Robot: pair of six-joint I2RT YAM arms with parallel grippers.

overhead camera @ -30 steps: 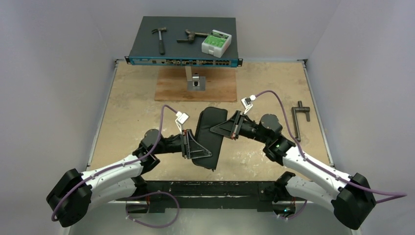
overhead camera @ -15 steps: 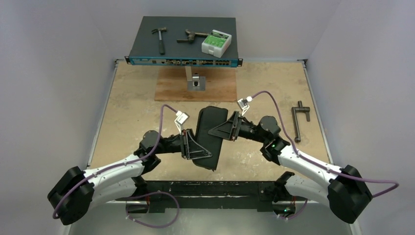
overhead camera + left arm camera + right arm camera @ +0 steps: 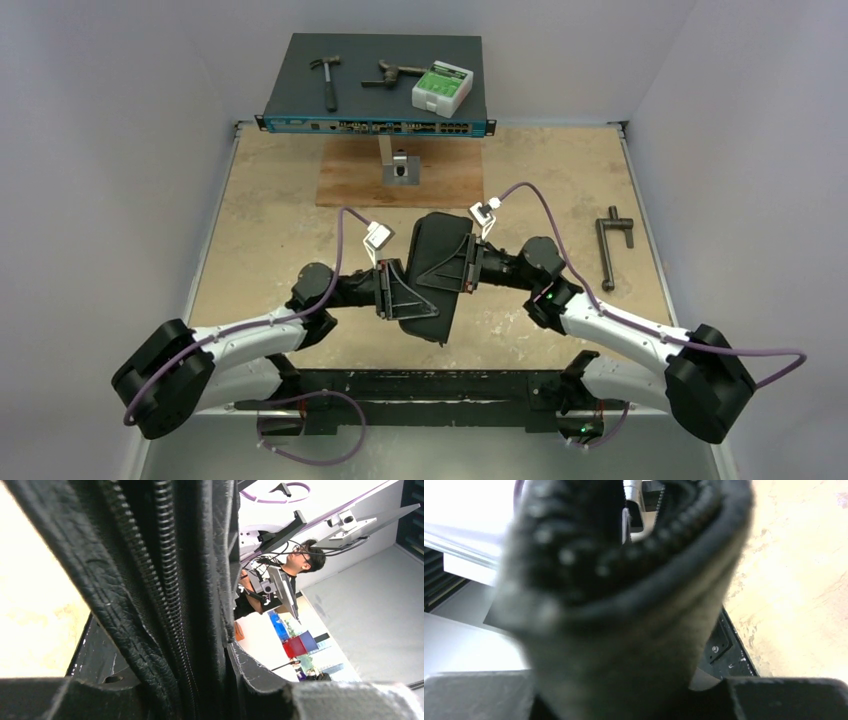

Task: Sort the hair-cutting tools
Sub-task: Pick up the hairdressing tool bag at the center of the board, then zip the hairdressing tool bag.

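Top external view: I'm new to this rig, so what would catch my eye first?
A black zippered pouch at mid-table, with the left tool and right tool on it from either side. Behind, a network switch carries a hammer and a green-and-white box. A grey T-shaped bar lies at the table's right.

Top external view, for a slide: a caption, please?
Left gripper holds a black zippered pouch over the table, right gripper at its upper end.

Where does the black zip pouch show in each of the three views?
Top external: black zip pouch at the centre, over the tan tabletop.
Left wrist: pouch fills the left and middle, its zip running top to bottom.
Right wrist: pouch blurred, filling the middle.
Shared landmark: the tan tabletop, left edge and right edge.
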